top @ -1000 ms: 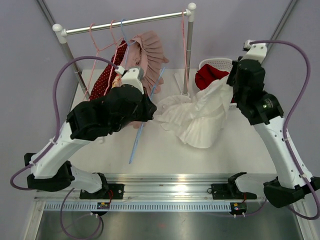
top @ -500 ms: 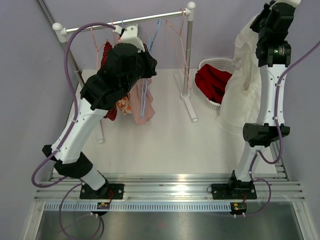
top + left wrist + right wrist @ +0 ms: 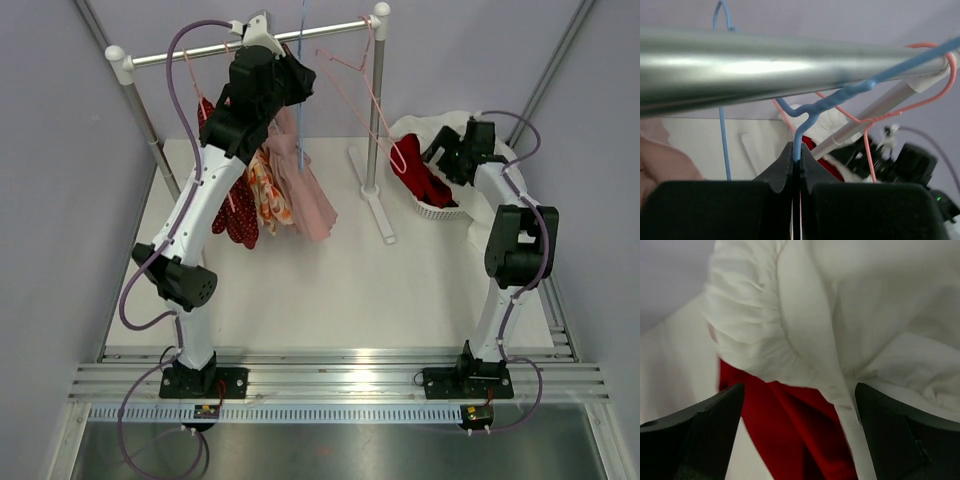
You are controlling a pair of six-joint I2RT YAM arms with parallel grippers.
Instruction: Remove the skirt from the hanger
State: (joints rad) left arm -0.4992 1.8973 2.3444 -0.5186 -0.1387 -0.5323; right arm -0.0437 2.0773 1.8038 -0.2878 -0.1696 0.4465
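Counter point(image 3: 330, 290) and rail point(image 3: 250, 45) frame our work: the basket point(image 3: 440, 212) at the right holds the white skirt point(image 3: 840, 300), heaped with a red garment point(image 3: 785, 410), off the blue hanger point(image 3: 812, 106). We judge it light, soft and floppy, best gathered at the waistband. Our right jaws stand wide open above it; our left jaws pinch the hanger's wire under the rail.

White table point(image 3: 330, 290): rack feet point(image 3: 380, 215), basket point(image 3: 438, 210) (far right)

We are probably looking into a robotics lab booth.
Plain lilac walls point(image 3: 60, 200) are enclosing a white table point(image 3: 330, 290), an aluminium mounting rail point(image 3: 340, 372) and a garment rack point(image 3: 155, 58).
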